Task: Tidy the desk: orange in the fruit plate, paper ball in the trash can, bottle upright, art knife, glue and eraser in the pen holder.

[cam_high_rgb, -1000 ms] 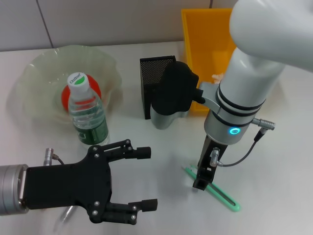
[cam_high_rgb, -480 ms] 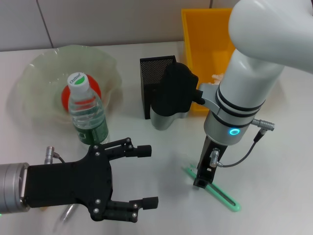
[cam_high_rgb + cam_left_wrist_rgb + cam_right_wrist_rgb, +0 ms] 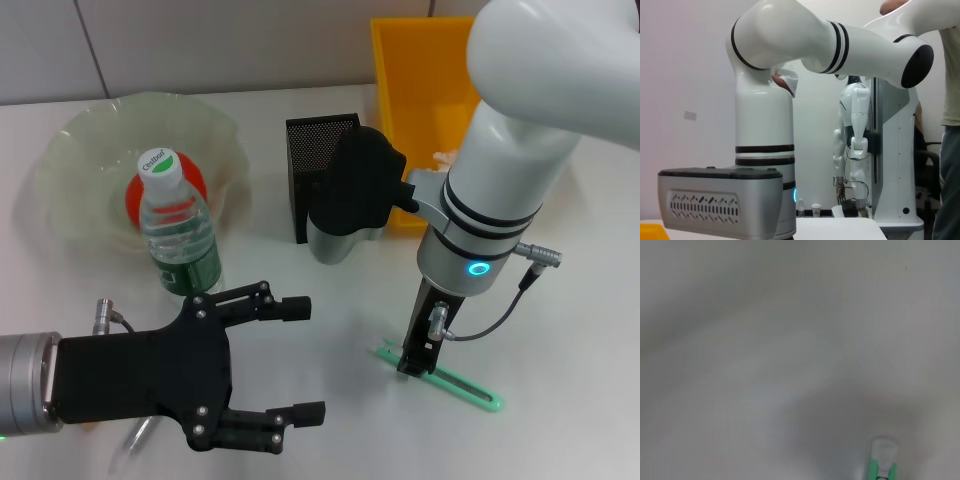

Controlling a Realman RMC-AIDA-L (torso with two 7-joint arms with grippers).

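The green art knife [image 3: 450, 385] lies on the white desk at the front right. My right gripper [image 3: 414, 362] stands straight down on its left end and looks shut on it. The knife's tip shows in the right wrist view [image 3: 882, 463]. The water bottle [image 3: 180, 240] stands upright in front of the pale green fruit plate [image 3: 70, 150], which holds the orange [image 3: 190, 190]. The black mesh pen holder [image 3: 318, 150] is partly hidden behind my right wrist. A white paper ball [image 3: 446, 156] lies in the yellow trash can [image 3: 425, 80]. My left gripper [image 3: 300, 358] is open and empty at the front left. Glue and eraser are hidden.
The right arm's large white body [image 3: 520, 150] covers much of the trash can and the back right. The left wrist view shows the right arm [image 3: 765, 125], and a person and another robot in the room behind. Bare desk lies between my two grippers.
The art knife has swung: its right end moved right and away while the end under my right gripper stayed. The left gripper has barely moved.
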